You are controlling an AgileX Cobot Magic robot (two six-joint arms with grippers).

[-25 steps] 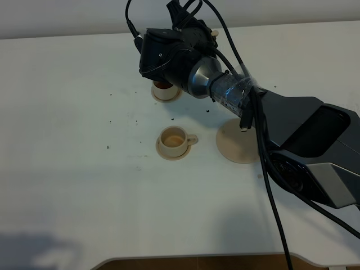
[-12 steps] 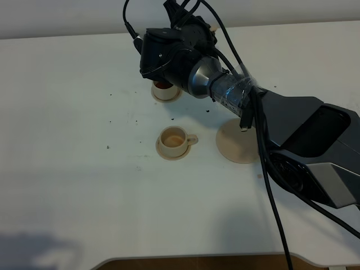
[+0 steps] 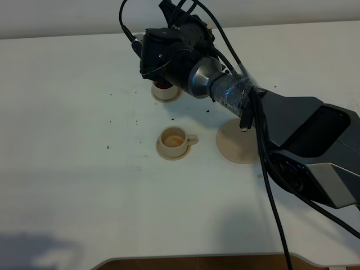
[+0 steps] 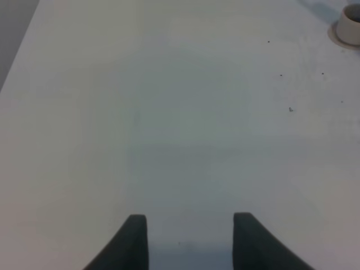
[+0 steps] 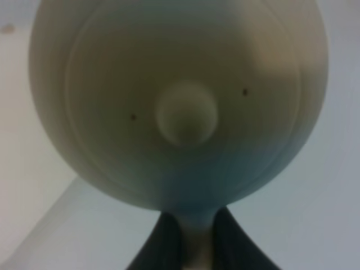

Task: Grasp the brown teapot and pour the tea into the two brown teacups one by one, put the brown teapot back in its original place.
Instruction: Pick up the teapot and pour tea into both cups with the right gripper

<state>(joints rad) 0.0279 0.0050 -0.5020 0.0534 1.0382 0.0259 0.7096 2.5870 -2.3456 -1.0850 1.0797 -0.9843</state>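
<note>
Left pincer [image 4: 190, 217]: jaws apart with nothing between them, hanging over a bare stretch of the white table [image 3: 67, 169].
Specks [image 3: 108, 147]: a few dark crumbs scattered on the table left of the cups.
Far teacup [image 3: 164, 90]: upright on its small saucer, dark tea inside, partly covered by the wrist of the right arm [image 3: 225, 90].
Near teacup [image 3: 174, 139]: upright on its own small saucer, pale tea inside, handle pointing right, well clear of the arm.
Right pincer [image 5: 195, 218]: clamped together on the loop handle of the brown teapot [image 5: 180, 67].
Teapot place: lifted off the table at the far end, close to the far teacup. Its lid knob [image 5: 186, 115] faces the wrist camera. From above the wrist hides nearly all of it, so its tilt is hard to judge.
Wide saucer [image 3: 236, 147]: flat on the table right of the near teacup, nothing on it, its far edge under the arm.
</note>
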